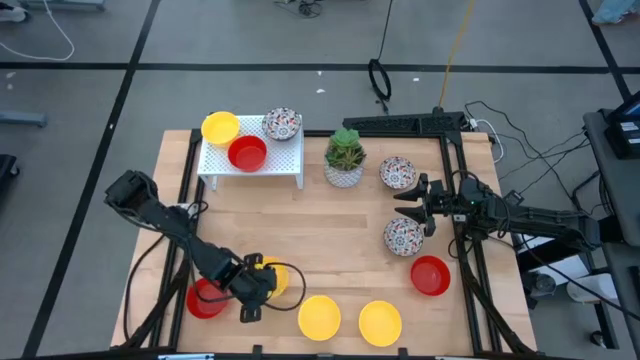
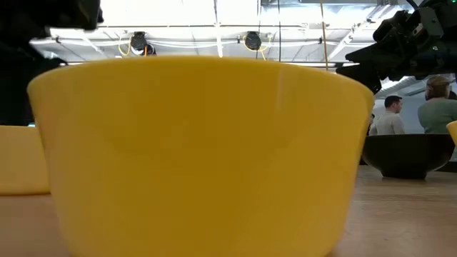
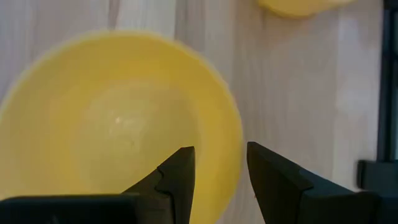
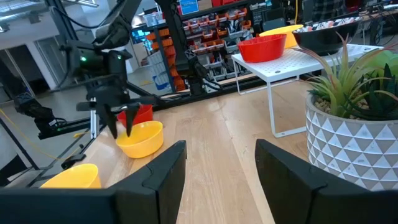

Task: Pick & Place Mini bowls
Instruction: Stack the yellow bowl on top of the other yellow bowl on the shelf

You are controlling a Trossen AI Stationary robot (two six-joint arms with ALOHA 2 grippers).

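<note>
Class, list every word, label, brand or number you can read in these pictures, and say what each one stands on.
None can be read.
Bowls, rack, plant pot: no writing visible.
Blue signs in the room behind, right wrist view: too blurred to read.

Mini bowls (image 1: 320, 316) — yellow, red, floral — upright, scattered across table and rack.

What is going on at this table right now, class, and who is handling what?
A two-armed robot is sorting mini bowls. The left hand straddles the rim of a yellow bowl near the table's front edge, one finger inside and one outside, beside a red bowl. The right hand waits open between two floral bowls. Three bowls already sit on the white rack by the potted plant.
</note>
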